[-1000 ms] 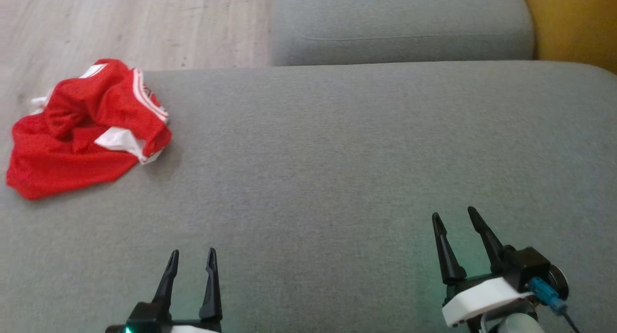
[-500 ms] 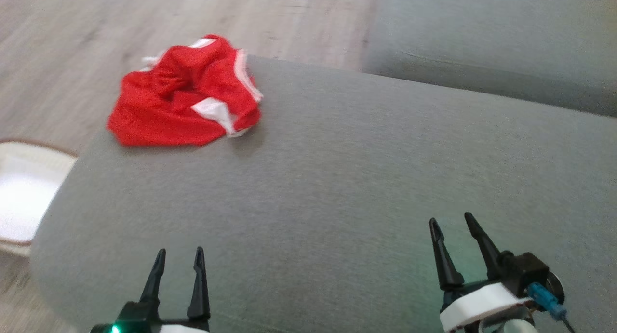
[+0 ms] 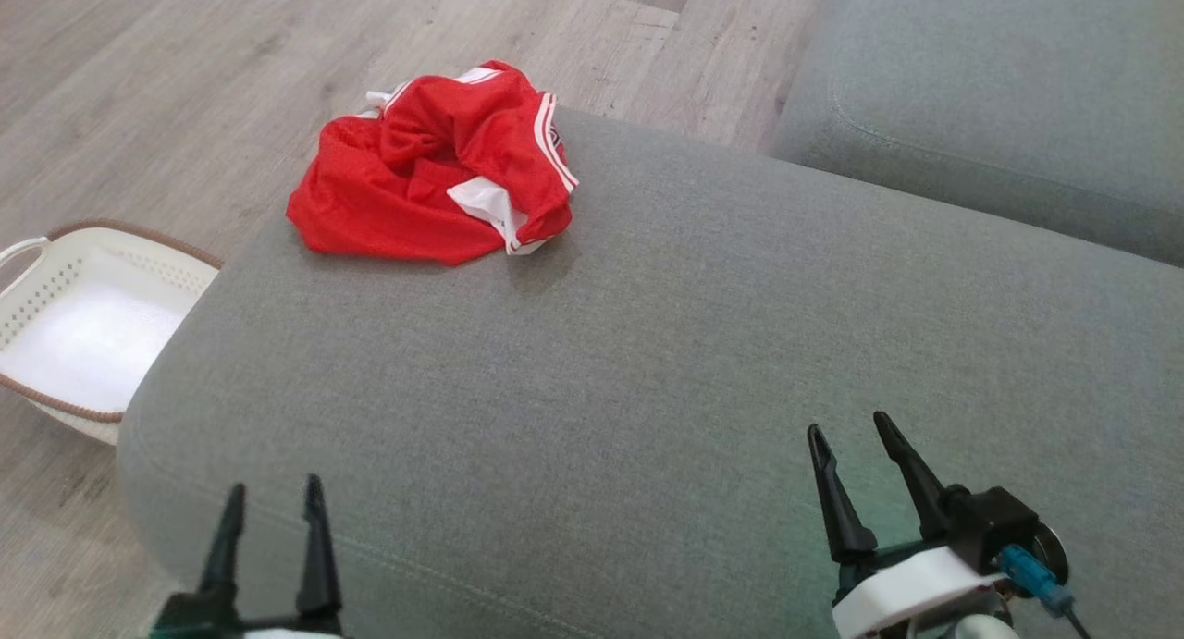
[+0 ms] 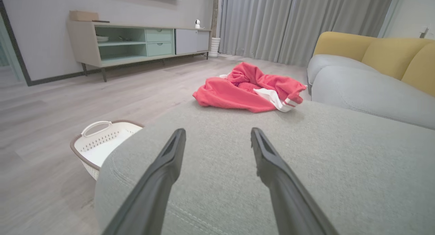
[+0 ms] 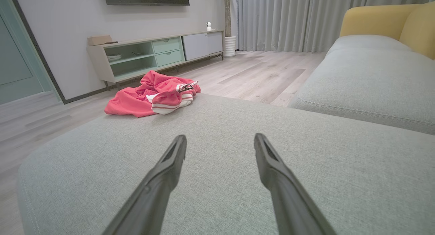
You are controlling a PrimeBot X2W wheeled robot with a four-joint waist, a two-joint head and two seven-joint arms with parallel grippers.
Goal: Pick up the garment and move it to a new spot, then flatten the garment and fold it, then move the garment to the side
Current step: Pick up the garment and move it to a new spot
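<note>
The garment [image 3: 435, 163] is a crumpled red jersey with white trim, bunched at the far left corner of the grey cushion [image 3: 647, 343]. The left wrist view has the garment [image 4: 248, 88] straight ahead beyond the fingers, and the right wrist view has the garment [image 5: 153, 97] ahead to the left. My left gripper [image 3: 273, 491] hovers open over the cushion's near left edge, far short of the garment. Low on the right, my right gripper [image 3: 846, 426] is open too, with nothing between its fingers.
A white slotted basket [image 3: 55, 278] with a brown rim stands on the wood floor left of the cushion; the basket [image 4: 90, 136] also appears in the left wrist view. A second grey sofa seat [image 3: 999, 93] lies beyond a gap at the back right. A low media cabinet [image 5: 153, 54] lines the far wall.
The head camera has swung left, bringing the cushion's left edge, the floor and the basket into the picture. The garment lies as before. Both grippers stay open.
</note>
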